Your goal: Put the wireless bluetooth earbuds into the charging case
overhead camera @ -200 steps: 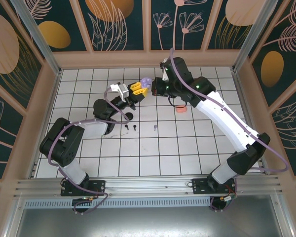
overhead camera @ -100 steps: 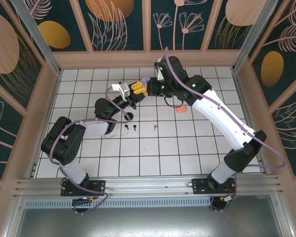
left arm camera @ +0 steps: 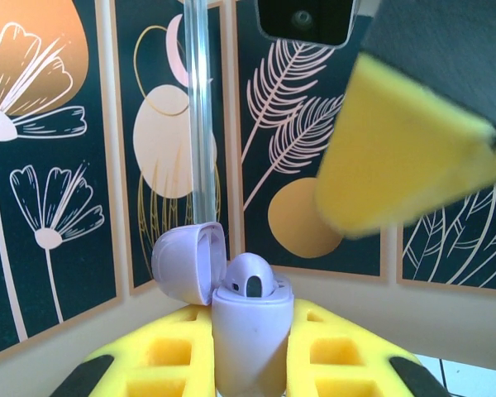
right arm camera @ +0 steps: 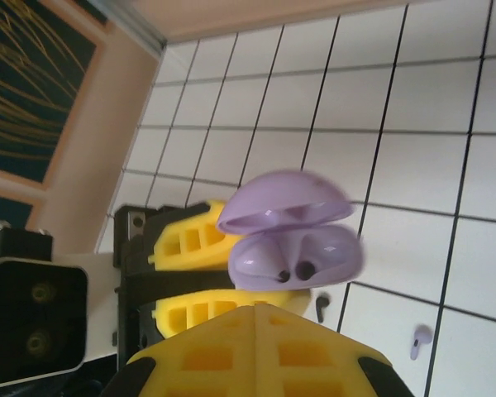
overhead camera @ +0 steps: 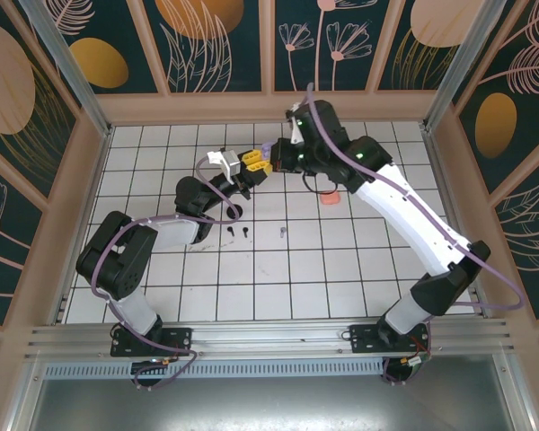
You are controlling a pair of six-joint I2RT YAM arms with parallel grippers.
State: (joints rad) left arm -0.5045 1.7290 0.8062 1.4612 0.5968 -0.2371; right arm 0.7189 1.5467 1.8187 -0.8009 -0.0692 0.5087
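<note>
Start at the left gripper [overhead camera: 254,162], held up off the tiles [overhead camera: 323,278], with yellow fingers [left arm camera: 157,356] clamped on both sides of the lilac case [left arm camera: 246,331]. Upright in that grip, with the lid [left arm camera: 188,265] swung open to its left and one lilac earbud [left arm camera: 250,279] seated in the top. Barely shifted compared with a second ago. Below on the tiles, two black earbuds [overhead camera: 229,231] near each other, then a loose lilac earbud [overhead camera: 281,232] a little to their right and apart from them, all in the same spots as before. Next right, the right gripper [overhead camera: 274,154], still close beside the case, as a second ago, with the case showing between the two. Seen from its own wrist, yellow fingers [right arm camera: 223,335] pressed together with no gap, just below the open case; cannot tell whether anything is pinched there. Farthest right, a coral-pink piece [overhead camera: 331,199] flat on the tiles beneath the right arm, unmoved.
</note>
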